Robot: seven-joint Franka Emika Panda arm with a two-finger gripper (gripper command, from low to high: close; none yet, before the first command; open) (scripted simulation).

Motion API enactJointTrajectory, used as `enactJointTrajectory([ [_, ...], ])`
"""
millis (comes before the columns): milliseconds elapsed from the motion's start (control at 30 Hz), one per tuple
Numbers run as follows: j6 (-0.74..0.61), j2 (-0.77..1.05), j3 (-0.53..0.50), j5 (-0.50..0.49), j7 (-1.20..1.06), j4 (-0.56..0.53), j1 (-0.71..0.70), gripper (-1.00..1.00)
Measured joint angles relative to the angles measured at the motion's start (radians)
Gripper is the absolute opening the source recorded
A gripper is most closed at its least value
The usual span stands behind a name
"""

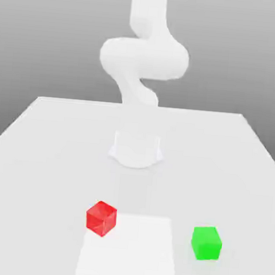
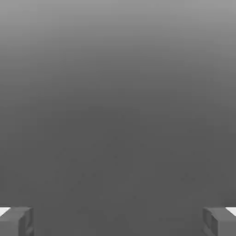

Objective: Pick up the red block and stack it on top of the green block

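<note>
both blocks down, stack not begun

nearest in the exterior view, the green block [image 1: 206, 243] sits on the table [image 1: 37, 172] toward the exterior view's right, its top bare. a little farther back, the red block [image 1: 101, 219] rests by the far corner of the pale patch [image 1: 131, 254], turned so a corner faces the camera. the two are well apart. i judge none of the job done: reach, grasp, lift, carry, set down and release are all left to me.

beyond them my base [image 1: 136, 150] stands on the table, and my arm [image 1: 144, 58] rises from it, bent, running out past the exterior view's upper edge. in the hand view my gripper [image 2: 118, 222] has its two fingers spread wide with nothing between them, and plain grey beyond, so i take it i am aimed away from the blocks.
</note>
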Motion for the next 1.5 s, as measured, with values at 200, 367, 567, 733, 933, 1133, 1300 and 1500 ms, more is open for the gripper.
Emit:
enactJointTrajectory([
  [200,0.143,0.206,0.006,0.003,0.1,-0.161,-0.059,0.0],
  [367,0.262,0.38,0.009,0.002,0.188,-0.295,-0.106,0.0],
  [567,0.429,0.628,-0.001,-0.004,0.31,-0.473,-0.157,0.0],
  [733,0.587,0.824,-0.005,-0.003,0.33,-0.483,-0.165,0.0],
  [933,0.676,0.927,-0.003,-0.003,0.331,-0.469,-0.166,-1.0],
  [1133,0.635,0.879,-0.001,-0.006,0.333,-0.476,-0.169,-1.0],
  [1300,0.486,0.706,0.003,-0.005,0.333,-0.5,-0.171,-1.0],
  [1500,0.364,0.694,0.132,0.001,0.384,-0.389,0.094,-1.0],
])
